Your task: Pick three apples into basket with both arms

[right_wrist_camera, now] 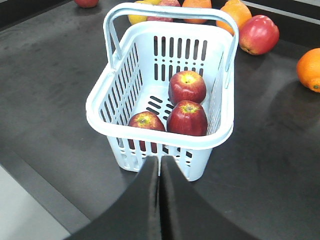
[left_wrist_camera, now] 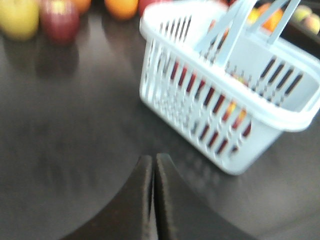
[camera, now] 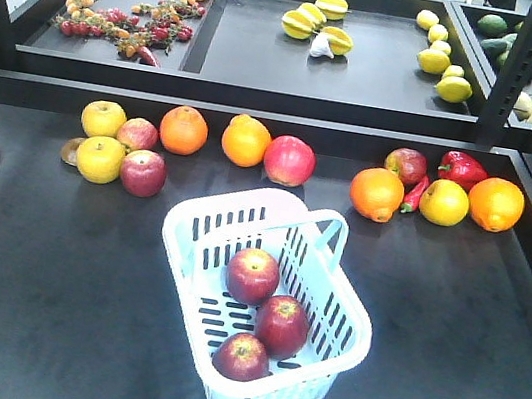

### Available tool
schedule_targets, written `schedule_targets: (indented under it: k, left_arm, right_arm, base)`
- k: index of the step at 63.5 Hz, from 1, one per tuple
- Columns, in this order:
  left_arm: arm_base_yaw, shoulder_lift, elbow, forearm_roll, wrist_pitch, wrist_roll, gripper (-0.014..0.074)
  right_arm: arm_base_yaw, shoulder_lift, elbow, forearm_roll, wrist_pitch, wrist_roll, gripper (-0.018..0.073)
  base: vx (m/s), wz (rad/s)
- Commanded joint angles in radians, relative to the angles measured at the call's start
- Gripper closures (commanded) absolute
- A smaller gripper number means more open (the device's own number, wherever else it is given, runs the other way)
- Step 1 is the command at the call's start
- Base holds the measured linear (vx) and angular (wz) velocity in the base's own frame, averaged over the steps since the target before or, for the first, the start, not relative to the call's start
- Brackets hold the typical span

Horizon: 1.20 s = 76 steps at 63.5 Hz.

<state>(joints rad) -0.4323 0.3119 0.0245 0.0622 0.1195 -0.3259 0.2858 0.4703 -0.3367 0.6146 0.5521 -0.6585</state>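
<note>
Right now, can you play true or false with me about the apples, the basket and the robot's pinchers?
1. Three apples sit inside the basket. True.
2. The basket is lying tipped over on its side. False: it stands upright on the dark table, opening upward.
3. The right gripper is squeezing an apple. False: its jaws are pressed together with nothing between them, just outside the basket's near wall.
4. The left gripper is shut and holds nothing. True.
5. The red pepper is in the basket too. False: it lies in the fruit row at the back of the table, beside an orange.
</note>
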Motion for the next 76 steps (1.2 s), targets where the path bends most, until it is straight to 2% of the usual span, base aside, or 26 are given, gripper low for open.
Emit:
schedule_targets:
  k: [1, 6, 16, 23, 44, 49, 76]
  left_arm:
    - [0.049, -0.041, -0.02, 0.075, -0.071, -0.003, 0.0604]
    - [0.131, -0.104, -0.02, 0.106, -0.064, -0.003, 0.0604]
    - [0.278, -0.255, -0.02, 0.105, -0.051, 0.016, 0.0604]
    - [0.345, -0.346, -0.02, 0.104, -0.052, 0.052, 0.0604]
    - [0.51, -0.339, -0.02, 0.095, -0.08, 0.054, 0.0604]
    - [0.532, -0.339, -0.02, 0.095, -0.08, 0.046, 0.0604]
    - [0.532, -0.338, -0.023, 0.097, -0.07, 0.046, 0.0604]
  right_arm:
    - [-0.003, 0.003, -0.027, 0.022, -0.054, -0.004, 0.0561]
    - [-0.003, 0.003, -0.027, 0.022, -0.054, -0.004, 0.0561]
    - [-0.003, 0.003, -0.027, 0.022, -0.054, -0.004, 0.0561]
    - [-0.003, 0.003, -0.027, 0.022, -0.054, -0.004, 0.0561]
    - [-0.003, 0.003, -0.027, 0.022, -0.054, -0.004, 0.0561]
    - [-0.003, 0.003, -0.027, 0.022, -0.054, -0.004, 0.0561]
    - [-0.003, 0.003, -0.027, 0.022, -0.054, -0.004, 0.0561]
  base:
    - [0.0, 0.0]
    - [0.0, 0.0]
    - [0.0, 0.0]
    - [0.0, 0.0]
    - [0.0, 0.0]
    - [0.0, 0.0]
    - [0.0, 0.0]
